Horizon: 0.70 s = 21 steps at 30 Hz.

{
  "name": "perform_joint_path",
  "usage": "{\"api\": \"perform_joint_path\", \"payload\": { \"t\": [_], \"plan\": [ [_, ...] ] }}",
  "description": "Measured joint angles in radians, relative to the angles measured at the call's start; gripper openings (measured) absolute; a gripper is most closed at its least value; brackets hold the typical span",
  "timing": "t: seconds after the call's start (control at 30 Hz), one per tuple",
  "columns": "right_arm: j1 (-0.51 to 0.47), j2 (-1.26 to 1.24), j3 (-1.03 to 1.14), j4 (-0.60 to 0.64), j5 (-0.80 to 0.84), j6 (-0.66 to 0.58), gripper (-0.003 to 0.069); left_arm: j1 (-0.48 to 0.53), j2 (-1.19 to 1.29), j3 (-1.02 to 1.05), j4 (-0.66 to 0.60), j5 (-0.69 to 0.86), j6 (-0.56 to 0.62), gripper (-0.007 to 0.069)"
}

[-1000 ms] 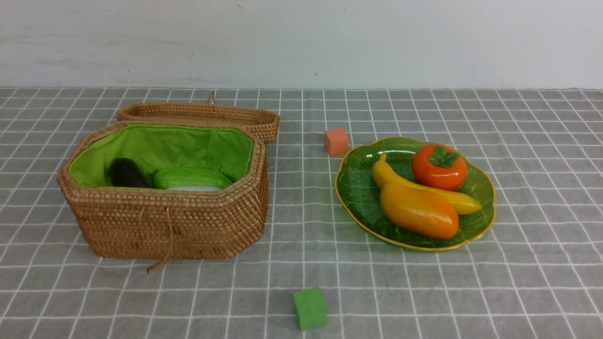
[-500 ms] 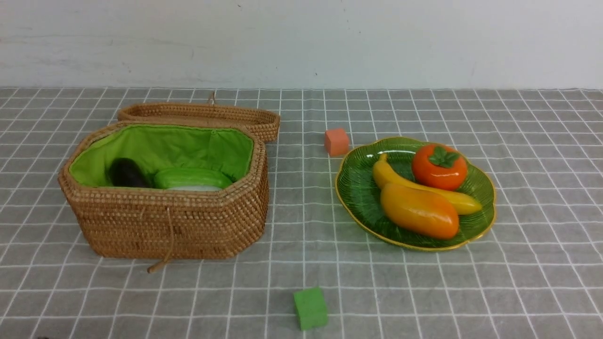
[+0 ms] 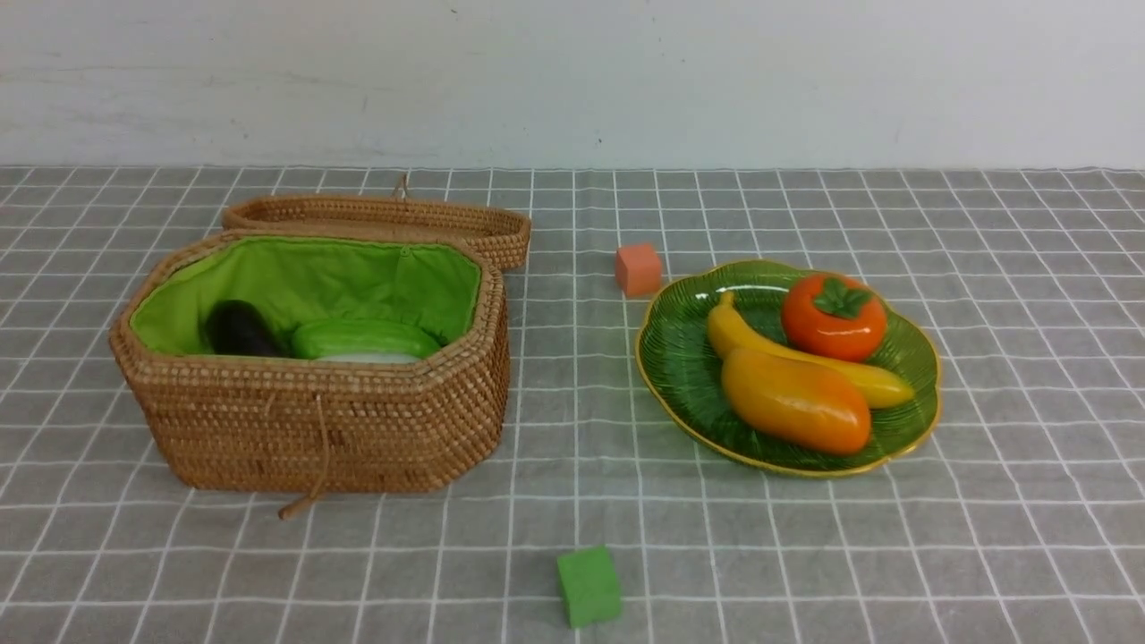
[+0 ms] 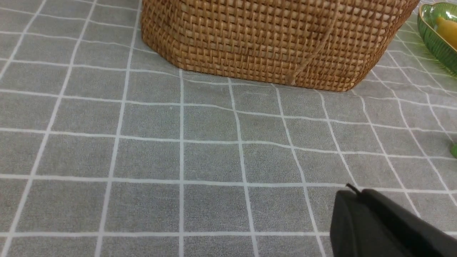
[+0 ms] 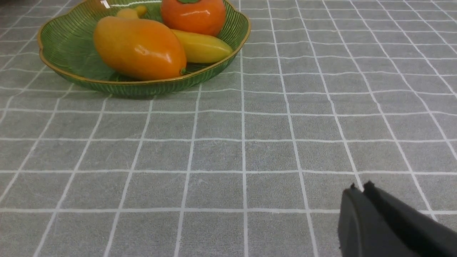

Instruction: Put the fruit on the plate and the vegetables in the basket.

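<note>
The green plate (image 3: pixel 680 376) (image 5: pixel 71 53) on the right holds the fruit: a banana (image 3: pixel 742 338) (image 5: pixel 201 46), a mango (image 3: pixel 794 401) (image 5: pixel 139 48) and a persimmon (image 3: pixel 834 315) (image 5: pixel 194 16). On the left, the woven basket (image 3: pixel 322 420) (image 4: pixel 271 39) stands open. The vegetables lie inside it: a purple eggplant (image 3: pixel 237 329), a green cucumber (image 3: pixel 362 338) and a sliver of white radish (image 3: pixel 371 358). Neither arm shows in the front view. My left gripper (image 4: pixel 351 191) is shut and empty over the cloth, short of the basket. My right gripper (image 5: pixel 358 187) is shut and empty, short of the plate.
A small orange cube (image 3: pixel 638 268) sits just behind the plate's left edge. A small green cube (image 3: pixel 589 586) lies near the front middle of the grey checked tablecloth (image 3: pixel 572 501). The basket's lid (image 3: pixel 385 219) lies open behind it, and a cord (image 3: pixel 313 483) hangs down its front.
</note>
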Motion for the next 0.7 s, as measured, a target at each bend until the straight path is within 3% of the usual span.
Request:
{"api": "perform_joint_path", "payload": {
  "t": [0.7],
  "plan": [
    [0.000, 0.000, 0.000, 0.000, 0.000, 0.004, 0.0034, 0.000, 0.000, 0.000, 0.000, 0.000, -0.003, -0.0010]
  ]
}}
